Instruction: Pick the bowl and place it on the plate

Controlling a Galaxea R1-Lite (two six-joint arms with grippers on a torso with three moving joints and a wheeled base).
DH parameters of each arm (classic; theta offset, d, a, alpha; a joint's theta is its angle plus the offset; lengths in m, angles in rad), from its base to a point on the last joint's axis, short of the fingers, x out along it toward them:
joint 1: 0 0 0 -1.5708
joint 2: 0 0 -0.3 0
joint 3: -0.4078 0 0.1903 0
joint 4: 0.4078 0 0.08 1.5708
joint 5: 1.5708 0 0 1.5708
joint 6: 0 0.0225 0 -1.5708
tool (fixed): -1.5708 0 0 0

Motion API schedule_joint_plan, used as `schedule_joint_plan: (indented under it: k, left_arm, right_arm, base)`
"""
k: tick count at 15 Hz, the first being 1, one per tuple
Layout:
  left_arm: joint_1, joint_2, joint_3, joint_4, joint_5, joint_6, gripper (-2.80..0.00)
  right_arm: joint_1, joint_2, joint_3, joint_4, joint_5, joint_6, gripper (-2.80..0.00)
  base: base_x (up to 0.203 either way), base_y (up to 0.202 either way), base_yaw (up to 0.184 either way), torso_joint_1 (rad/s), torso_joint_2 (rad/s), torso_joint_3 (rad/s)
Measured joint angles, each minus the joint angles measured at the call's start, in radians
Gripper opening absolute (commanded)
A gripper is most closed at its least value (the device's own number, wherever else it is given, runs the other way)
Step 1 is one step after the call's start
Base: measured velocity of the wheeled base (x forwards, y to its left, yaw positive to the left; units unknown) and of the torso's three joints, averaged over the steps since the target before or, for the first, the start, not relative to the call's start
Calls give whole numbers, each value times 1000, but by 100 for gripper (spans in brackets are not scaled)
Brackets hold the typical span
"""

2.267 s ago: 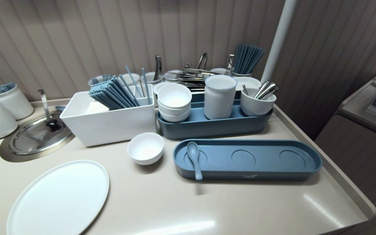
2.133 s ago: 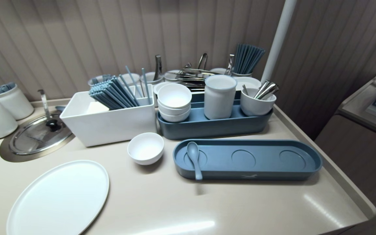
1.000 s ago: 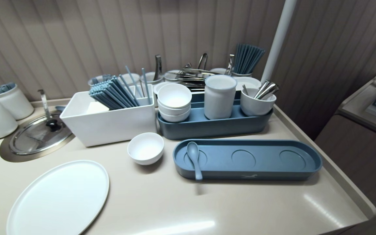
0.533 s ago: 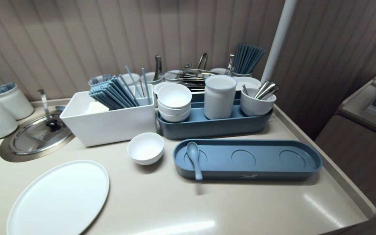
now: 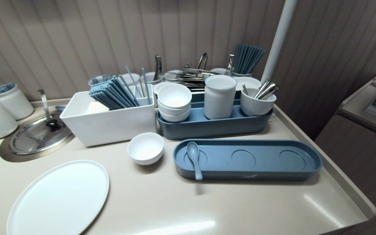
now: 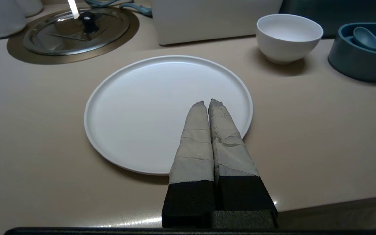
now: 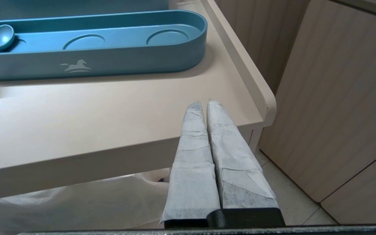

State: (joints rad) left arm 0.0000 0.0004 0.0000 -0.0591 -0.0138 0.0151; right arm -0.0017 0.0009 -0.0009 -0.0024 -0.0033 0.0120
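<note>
Beige counter (image 5: 175, 202) bears a white plate (image 5: 59, 199). Left gripper (image 6: 207, 101) hangs over the plate's near rim, fingers pressed together, empty. Blue tray (image 5: 259, 163) lies right of the plate; right gripper (image 7: 204, 101), likewise pressed together, hangs farther right.

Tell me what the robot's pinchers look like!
The left gripper and right gripper look alike: each has two long, tapering fingers wrapped in crinkled pale grey tape, with black blocks at the base. No cables show.

Tableware count on the table (image 5: 227, 205)
One white plate (image 5: 57, 199), one loose bowl (image 5: 145, 148), a bowl stack (image 5: 174, 104) of seemingly three, one shallow tray (image 5: 273, 174), one deep tray (image 5: 207, 129), one blue spoon (image 5: 193, 151), one white bin (image 5: 109, 125), one steel lid (image 5: 38, 135).
</note>
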Motion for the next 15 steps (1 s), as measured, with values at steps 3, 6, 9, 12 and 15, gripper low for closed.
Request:
schedule_joint_plan:
  k: [3,6,9,12,15]
  left_arm:
    - [1,7,-93,-4,-21,6,-280]
    - [2,52,-277,76,-132,7,-280]
    - [3,117,-347,95,-165,6,-280]
    - [4,216,-427,97,-158,7,-280]
    - [7,306,-488,127,-163,11,-280]
  right_arm:
    - [0,0,0,0,0,0,-280]
    - [0,0,0,0,0,0,-280]
    - [0,0,1,0,0,0,-280]
    - [0,0,1,0,0,0,-280]
    - [0,0,1,0,0,0,-280]
  base:
    - [0,0,0,0,0,0]
    - [0,0,0,0,0,0]
    - [0,0,0,0,0,0]
    - [0,0,0,0,0,0]
    - [0,0,0,0,0,0]
